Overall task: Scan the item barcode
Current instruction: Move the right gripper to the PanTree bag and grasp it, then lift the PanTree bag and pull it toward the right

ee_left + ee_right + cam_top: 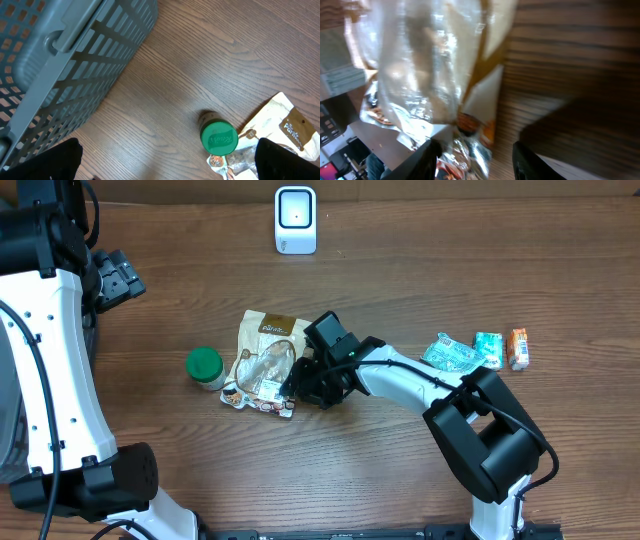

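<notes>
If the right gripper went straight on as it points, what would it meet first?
The snack pouch: the right gripper points at its near edge, which the wrist view shows about level with the fingertips. Whether they touch is unclear.

- Table (400, 270): brown wood-grain top in front of me, carrying everything listed below.
- Scanner (295, 220): white, standing upright at the far edge, well apart from the other things.
- Snack pouch (265, 360): lies flat near the middle, brown label toward the far side, clear window facing up.
- Jar (204, 366): green lid, stands upright just beside the pouch, on my left.
- Crumpled wrapper (452, 353), teal packet (488, 350), orange carton (517, 348): a close row on my right. I cannot tell whether they touch.
- Basket (60, 65): grey, slatted, seen from my left wrist, resting on the wood, apart from the jar.
</notes>
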### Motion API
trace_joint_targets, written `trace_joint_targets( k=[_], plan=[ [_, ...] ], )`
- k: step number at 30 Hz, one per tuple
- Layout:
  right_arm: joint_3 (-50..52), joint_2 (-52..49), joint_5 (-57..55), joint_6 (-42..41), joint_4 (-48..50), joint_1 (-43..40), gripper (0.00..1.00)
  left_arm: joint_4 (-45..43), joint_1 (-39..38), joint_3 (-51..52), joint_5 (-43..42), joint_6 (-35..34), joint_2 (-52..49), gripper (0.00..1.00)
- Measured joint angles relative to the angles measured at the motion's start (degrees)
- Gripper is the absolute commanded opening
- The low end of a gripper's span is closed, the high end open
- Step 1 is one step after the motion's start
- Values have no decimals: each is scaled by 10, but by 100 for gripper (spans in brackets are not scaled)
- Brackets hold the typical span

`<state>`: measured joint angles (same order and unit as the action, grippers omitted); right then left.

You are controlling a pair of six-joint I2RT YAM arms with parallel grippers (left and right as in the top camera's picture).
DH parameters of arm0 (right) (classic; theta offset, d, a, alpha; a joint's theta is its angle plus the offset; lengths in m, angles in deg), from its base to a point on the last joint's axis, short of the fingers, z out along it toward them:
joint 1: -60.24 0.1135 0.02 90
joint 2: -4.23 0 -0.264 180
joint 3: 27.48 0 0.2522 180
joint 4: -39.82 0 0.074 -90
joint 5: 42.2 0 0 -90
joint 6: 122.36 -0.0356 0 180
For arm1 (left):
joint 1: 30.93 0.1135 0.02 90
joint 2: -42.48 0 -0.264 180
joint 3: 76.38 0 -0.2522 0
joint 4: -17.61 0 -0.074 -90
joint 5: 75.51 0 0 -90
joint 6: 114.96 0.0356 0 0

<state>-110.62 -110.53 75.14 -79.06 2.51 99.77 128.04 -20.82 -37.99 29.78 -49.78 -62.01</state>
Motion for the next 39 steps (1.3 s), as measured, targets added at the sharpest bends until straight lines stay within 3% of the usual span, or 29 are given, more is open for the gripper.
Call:
trace_joint_targets(
  k=[4,7,9,16,20,26,27,29,31,35,39],
  plan=[
    [3,0,-9,2,33,10,37,0,0,0,0,0,0,100],
    [3,0,-23,0,38,18,14,0,0,0,0,0,0,100],
    [4,0,-33,2,40,24,4,0,0,0,0,0,0,100],
    [4,-1,-28,24,36,27,4,0,0,0,0,0,0,100],
    [-10,-1,6,82,-40,12,4,0,0,0,0,0,0,100],
    [-90,0,-2,295,-258,-45,4,0,0,0,0,0,0,100],
    [-102,0,-13,329,-273,-53,20,0,0,0,0,0,0,100],
    [-123,0,-70,401,-292,-76,76,0,0,0,0,0,0,100],
    [-133,0,-114,441,-295,-94,79,0,0,0,0,0,0,100],
    [-160,0,-151,466,-322,-130,65,0,0,0,0,0,0,100],
    [-196,0,-93,466,-332,-137,37,0,0,0,0,0,0,100]
  ],
)
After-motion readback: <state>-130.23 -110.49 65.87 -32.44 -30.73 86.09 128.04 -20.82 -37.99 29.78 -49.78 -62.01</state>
